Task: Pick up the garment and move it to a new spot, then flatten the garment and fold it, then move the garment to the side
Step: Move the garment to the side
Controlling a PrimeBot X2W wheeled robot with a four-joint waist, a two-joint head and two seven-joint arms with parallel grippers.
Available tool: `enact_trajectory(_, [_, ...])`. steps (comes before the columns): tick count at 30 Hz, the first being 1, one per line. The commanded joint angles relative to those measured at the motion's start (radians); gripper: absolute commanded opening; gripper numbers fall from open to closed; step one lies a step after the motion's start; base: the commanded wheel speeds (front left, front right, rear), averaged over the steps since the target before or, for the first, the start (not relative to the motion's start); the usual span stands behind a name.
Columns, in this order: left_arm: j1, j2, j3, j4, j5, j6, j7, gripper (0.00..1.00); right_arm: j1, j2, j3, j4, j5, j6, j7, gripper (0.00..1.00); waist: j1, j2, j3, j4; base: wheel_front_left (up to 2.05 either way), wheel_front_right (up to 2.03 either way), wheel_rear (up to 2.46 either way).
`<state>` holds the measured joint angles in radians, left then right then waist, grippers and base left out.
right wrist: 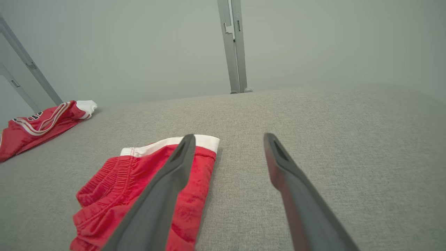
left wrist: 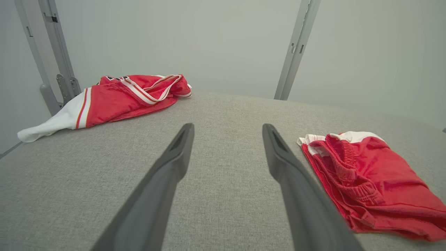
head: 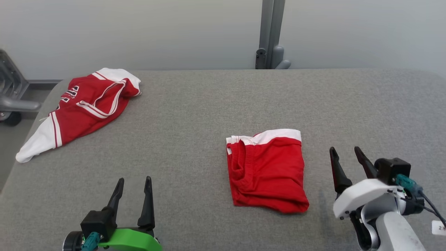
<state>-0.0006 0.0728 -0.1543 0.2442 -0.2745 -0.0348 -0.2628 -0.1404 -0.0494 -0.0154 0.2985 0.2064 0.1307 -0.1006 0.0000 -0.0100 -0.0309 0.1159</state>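
My left pincer (head: 135,179) stands fully open and holds nothing. My right pincer (head: 345,149) is the same: jaws wide, empty. Neither touches cloth. The shorts (head: 266,170) lie on the grey table (head: 195,104) between the two pincers, nearer the right one. They are folded into a compact red rectangle with the white band at the far edge and some bunching along the left side. Judgement: pick-up, relocation, flattening and folding appear complete. Outstanding step: move the shorts to the side. A jersey (head: 83,104) lies crumpled at the far left corner, well apart and unfolded; whether it belongs to this task cannot be determined. The next grip should take all layers at one edge, so that the fold does not open in transit.
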Motion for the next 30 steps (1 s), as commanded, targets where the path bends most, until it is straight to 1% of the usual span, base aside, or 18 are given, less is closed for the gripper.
enact_trajectory(1, [-0.010,-0.001,0.001,0.000,0.003,0.000,-0.002,1.00,-0.018,-0.002,0.000,0.004,-0.006,0.000,0.007,1.00,0.0000,0.0100,0.005,0.019,0.00,0.00,0.00])
enact_trajectory(7, [-0.020,-0.006,0.008,-0.006,0.000,0.003,-0.002,1.00,-0.092,-0.005,-0.017,0.127,0.057,0.000,0.151,1.00,0.0000,0.0100,0.009,0.094,0.00,0.00,0.00])
enact_trajectory(9, [-0.023,-0.006,0.012,-0.007,0.001,0.003,-0.002,1.00,-0.110,-0.017,-0.017,0.172,0.081,0.000,0.188,1.00,0.0000,0.0100,0.012,0.123,0.00,0.00,0.00])
enact_trajectory(12, [-0.018,-0.006,0.023,-0.004,0.002,0.002,-0.002,1.00,-0.129,-0.021,-0.018,0.233,0.146,0.000,0.236,1.00,0.0000,0.0100,0.012,0.158,0.00,0.00,0.00])
enact_trajectory(18, [-0.004,-0.008,0.023,-0.002,0.010,0.001,-0.002,1.00,-0.152,-0.067,-0.027,0.343,0.213,0.000,0.286,1.00,0.0000,0.0100,0.010,0.224,0.00,0.00,0.00])
enact_trajectory(22, [-0.006,-0.010,0.031,-0.008,0.011,0.000,-0.002,1.00,-0.181,-0.086,-0.037,0.408,0.279,0.000,0.317,1.00,0.0000,0.0100,0.028,0.253,0.00,0.00,0.00])
enact_trajectory(26, [-0.014,-0.011,0.043,-0.015,0.007,0.002,-0.002,1.00,-0.212,-0.094,-0.028,0.448,0.346,0.000,0.348,1.00,0.0000,0.0100,0.046,0.254,0.00,0.00,0.00])
enact_trajectory(30, [-0.023,-0.013,0.046,-0.018,0.011,-0.001,-0.002,1.00,-0.242,-0.110,-0.010,0.508,0.372,0.000,0.350,1.00,0.0000,0.0100,0.056,0.251,0.00,0.00,0.00])
